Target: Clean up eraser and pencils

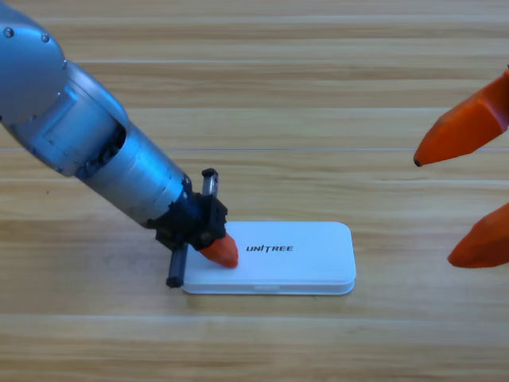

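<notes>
White and shut flat, the case (274, 259) marked UNITREE lies on the wooden worktop (318, 95) with its long axis running left to right across the high view, and neither the eraser nor the pencils show anywhere outside it; whether they are inside cannot be seen, though the closed lid suggests so. The left hand (216, 248) sits right at the case's left end, its orange tip resting on or just over the lid's left corner, the grey arm slanting down to it from the upper left. Whether that hand is open or closed I cannot tell, since only one orange tip shows. The right hand (469, 191) waits at the right edge, well apart from the case, its two orange jaws spread wide with nothing between them. By my judgement, any further press or nudge on the case belongs to the left hand.
</notes>
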### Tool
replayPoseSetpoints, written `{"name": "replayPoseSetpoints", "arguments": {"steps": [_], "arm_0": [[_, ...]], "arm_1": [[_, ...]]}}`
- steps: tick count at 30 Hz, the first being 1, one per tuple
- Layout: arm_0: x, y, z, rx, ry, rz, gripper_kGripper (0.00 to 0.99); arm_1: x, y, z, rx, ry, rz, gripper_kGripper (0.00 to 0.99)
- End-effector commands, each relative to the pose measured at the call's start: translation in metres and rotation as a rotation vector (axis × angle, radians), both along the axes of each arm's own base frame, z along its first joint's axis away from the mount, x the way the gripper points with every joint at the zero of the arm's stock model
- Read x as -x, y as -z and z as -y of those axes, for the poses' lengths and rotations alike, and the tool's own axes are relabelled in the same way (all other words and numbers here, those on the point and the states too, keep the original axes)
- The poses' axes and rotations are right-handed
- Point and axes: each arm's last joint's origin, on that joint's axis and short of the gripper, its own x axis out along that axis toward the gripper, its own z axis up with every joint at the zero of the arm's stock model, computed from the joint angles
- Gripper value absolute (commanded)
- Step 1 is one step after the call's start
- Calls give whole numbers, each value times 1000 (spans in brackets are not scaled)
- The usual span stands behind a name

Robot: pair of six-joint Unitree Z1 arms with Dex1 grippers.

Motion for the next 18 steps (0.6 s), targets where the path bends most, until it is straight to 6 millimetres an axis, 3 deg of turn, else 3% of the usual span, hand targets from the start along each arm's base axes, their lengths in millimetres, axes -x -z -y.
{"name": "replayPoseSetpoints", "arguments": {"steps": [1, 2, 3, 4, 12, 15, 18], "arm_0": [[9, -8, 3, -66, 7, -49, 407], [10, -21, 2, -63, -3, -47, 709], [11, -35, 0, -54, -3, -43, 902], [14, -51, -2, -41, -3, -32, 977], [55, -192, -39, 132, -18, 87, 990], [75, -225, -55, 231, 3, 95, 990], [97, -241, -62, 309, 58, 82, 990]], "arm_1": [[-4, 15, -6, 24, -11, -46, 919], [-4, 15, -6, 24, -11, -46, 919], [-4, 15, -6, 25, -12, -47, 919], [-5, 15, -6, 25, -11, -47, 919], [-5, 16, -7, 26, -12, -48, 919], [-5, 16, -7, 26, -12, -48, 919], [-5, 16, -8, 26, -12, -48, 919]]}}
